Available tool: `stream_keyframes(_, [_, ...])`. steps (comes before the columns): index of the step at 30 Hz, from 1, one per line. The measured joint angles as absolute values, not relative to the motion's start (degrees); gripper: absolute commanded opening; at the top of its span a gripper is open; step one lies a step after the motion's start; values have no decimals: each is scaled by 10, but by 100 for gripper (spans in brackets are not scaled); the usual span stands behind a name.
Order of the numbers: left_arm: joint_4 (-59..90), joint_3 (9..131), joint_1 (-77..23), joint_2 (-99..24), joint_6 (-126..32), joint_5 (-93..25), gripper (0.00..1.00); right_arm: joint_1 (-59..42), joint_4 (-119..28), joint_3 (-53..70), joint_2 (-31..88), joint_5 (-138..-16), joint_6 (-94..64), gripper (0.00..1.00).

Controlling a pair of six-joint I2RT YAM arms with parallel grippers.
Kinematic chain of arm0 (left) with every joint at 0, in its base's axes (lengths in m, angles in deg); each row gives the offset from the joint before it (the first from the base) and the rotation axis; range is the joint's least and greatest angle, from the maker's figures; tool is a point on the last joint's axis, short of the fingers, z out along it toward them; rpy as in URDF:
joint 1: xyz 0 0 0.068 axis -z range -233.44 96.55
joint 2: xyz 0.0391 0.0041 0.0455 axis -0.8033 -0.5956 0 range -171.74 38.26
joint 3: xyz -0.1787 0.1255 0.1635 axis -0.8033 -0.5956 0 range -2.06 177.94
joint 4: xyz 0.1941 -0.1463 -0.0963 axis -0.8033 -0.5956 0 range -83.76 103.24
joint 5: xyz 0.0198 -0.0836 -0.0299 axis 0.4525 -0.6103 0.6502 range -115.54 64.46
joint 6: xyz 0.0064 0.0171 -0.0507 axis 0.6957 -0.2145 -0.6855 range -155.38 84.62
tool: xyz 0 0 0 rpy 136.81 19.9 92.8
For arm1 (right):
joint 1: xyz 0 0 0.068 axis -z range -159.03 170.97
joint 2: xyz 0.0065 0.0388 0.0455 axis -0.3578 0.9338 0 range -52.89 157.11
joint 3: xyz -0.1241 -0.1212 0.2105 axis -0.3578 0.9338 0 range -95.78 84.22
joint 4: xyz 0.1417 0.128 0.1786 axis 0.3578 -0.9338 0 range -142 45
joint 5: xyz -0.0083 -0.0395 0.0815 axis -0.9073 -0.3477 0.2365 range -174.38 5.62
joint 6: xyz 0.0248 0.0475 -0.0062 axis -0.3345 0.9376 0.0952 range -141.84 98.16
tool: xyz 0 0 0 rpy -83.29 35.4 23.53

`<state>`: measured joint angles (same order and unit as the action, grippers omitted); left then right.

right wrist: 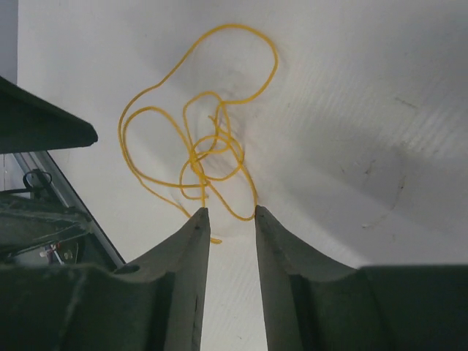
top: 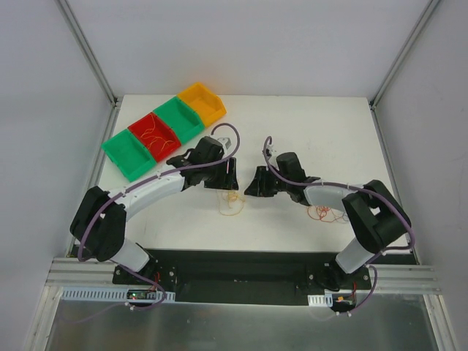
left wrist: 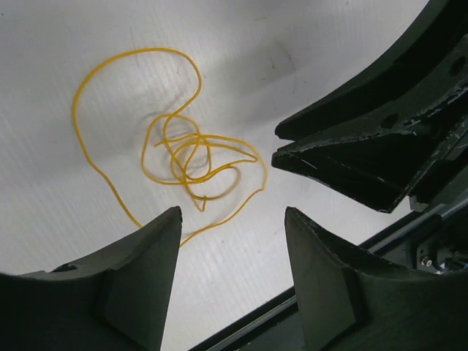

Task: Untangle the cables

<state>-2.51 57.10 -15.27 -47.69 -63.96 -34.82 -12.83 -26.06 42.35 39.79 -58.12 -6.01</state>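
A thin yellow cable (top: 232,203) lies in loose tangled loops on the white table between the two grippers. It also shows in the left wrist view (left wrist: 183,157) and the right wrist view (right wrist: 201,146). My left gripper (top: 221,184) is open and empty, its fingertips (left wrist: 170,219) wide apart just short of the cable. My right gripper (top: 254,190) has its jaws a narrow gap apart, and one loop end of the cable lies just at the fingertips (right wrist: 201,216); nothing is pinched. A clump of orange and red cables (top: 325,213) lies by the right arm.
A row of bins stands at the back left: green (top: 130,153), red (top: 156,134) with thin wires inside, green (top: 179,117), orange (top: 202,102). The right gripper's body (left wrist: 365,157) is close on the left gripper's right. The table's front edge (left wrist: 248,322) is near.
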Motion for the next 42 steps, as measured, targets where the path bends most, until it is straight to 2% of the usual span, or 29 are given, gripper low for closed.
stream_keyframes(1, [-22, 570, -153, -476, -640, -351, 68, -124, -259, 425, 398, -582, -58, 39])
stream_keyframes(3, [-17, 568, -153, -472, -638, -356, 97, -116, -255, 431, 395, -586, -55, 46])
stream_keyframes(13, [-35, 540, -165, -450, -655, -337, 99, -70, -269, 491, 261, -664, -66, 50])
stream_keyframes(20, [-50, 552, -178, -543, -695, -321, 99, -66, -269, 495, 238, -677, -70, 49])
stream_keyframes(23, [-52, 576, -166, -591, -699, -313, 91, -66, -269, 501, 238, -676, -69, 48])
stream_keyframes(25, [-50, 595, -154, -615, -704, -309, 81, -66, -270, 505, 238, -676, -69, 48])
stream_keyframes(29, [-52, 618, -125, -638, -706, -273, 46, -66, -279, 505, 233, -672, -66, 48])
stream_keyframes(31, [-56, 623, -114, -642, -704, -252, 32, -67, -298, 504, 219, -670, -67, 49])
stream_keyframes(33, [-59, 623, -110, -644, -703, -242, 12, -71, -322, 501, 201, -674, -74, 49])
stream_keyframes(35, [-65, 623, -109, -647, -701, -230, 0, -77, -336, 500, 178, -682, -83, 49])
stream_keyframes(42, [-82, 624, -143, -608, -649, -206, 0, -86, -331, 520, 152, -718, -94, 49])
